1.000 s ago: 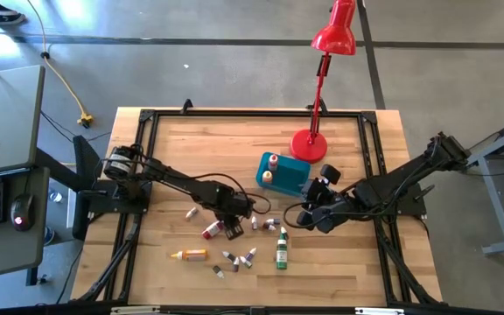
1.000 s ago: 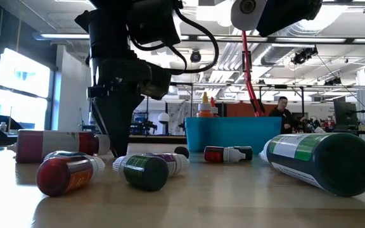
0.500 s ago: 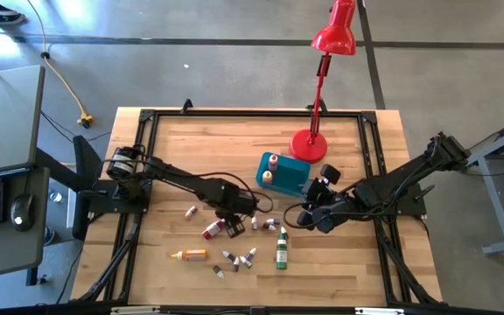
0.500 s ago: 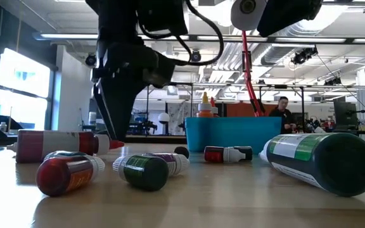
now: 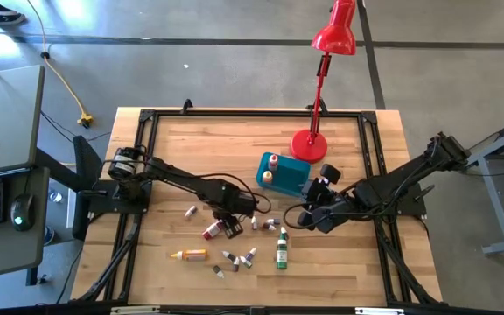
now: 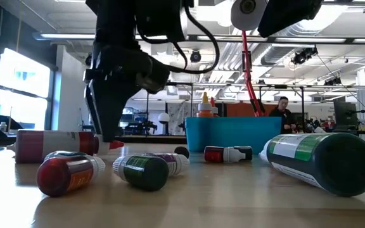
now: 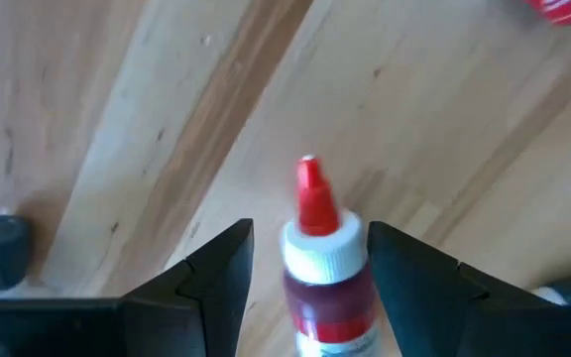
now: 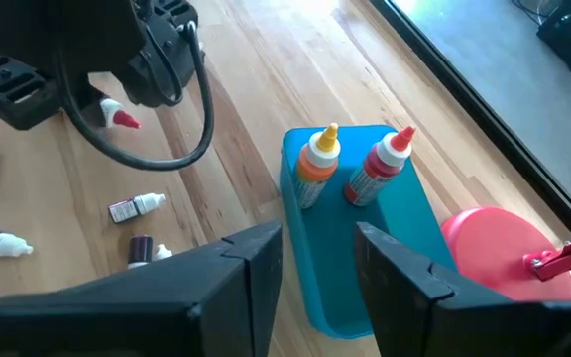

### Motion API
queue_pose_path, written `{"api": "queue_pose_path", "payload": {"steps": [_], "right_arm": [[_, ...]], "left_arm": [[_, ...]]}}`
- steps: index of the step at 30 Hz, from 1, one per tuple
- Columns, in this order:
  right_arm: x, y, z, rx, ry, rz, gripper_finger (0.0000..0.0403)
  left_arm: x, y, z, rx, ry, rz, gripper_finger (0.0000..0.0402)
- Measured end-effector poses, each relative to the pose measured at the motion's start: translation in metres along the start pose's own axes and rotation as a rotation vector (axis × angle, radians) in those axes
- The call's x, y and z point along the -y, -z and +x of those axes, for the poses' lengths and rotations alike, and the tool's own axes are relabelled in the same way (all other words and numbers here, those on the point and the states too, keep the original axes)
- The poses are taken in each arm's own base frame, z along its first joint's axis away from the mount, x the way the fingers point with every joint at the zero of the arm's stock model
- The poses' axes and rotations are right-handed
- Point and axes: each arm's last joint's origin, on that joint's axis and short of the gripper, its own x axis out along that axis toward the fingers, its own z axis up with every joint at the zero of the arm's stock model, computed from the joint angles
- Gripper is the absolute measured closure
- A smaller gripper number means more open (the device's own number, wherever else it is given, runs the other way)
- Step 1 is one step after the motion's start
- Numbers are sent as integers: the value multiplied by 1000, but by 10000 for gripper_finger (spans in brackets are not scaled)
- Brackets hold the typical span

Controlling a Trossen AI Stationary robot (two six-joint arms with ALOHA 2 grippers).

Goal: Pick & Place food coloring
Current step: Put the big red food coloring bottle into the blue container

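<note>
Here, the left gripper (image 7: 305,268) is down at the wooden table (image 5: 234,144), its two dark fingers spread apart on either side of a red dropper bottle (image 7: 323,268) lying on its side. The fingers look just clear of the bottle, so it seems straddled, not yet grasped. More food coloring bottles lie scattered nearby, including a large green one (image 5: 281,249) and an orange-yellow one (image 5: 191,255). Two bottles, one orange-capped (image 8: 315,167) and one red (image 8: 377,169), stand upright in the teal tub (image 8: 365,258). The right gripper (image 8: 317,263) hangs above the tub, jaws partly open and holding nothing.

The risk, as I judge it: the bottle is round and lying loose, so it could roll or squirt out if the fingers close off-centre. A lift could also nudge neighbouring bottles. The red desk lamp (image 5: 322,70) stands close behind the tub and could be bumped on the way over.

No label writing is readable; labels show only as pale bands.
</note>
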Motion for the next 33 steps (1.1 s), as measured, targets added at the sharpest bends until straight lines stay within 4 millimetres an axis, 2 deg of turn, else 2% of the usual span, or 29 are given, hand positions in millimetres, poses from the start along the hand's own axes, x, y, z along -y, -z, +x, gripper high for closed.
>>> {"api": "queue_pose_path", "payload": {"steps": [11, 29, 33], "right_arm": [[0, 0, 0, -4, 2, -4, 283], [0, 0, 0, -4, 3, -4, 283], [0, 0, 0, -4, 3, -3, 283]], "left_arm": [[1, -1, 13, -55, 3, -4, 204], [0, 1, 13, -73, 5, 29, 204], [-3, 4, 20, -76, 3, 29, 204]]}}
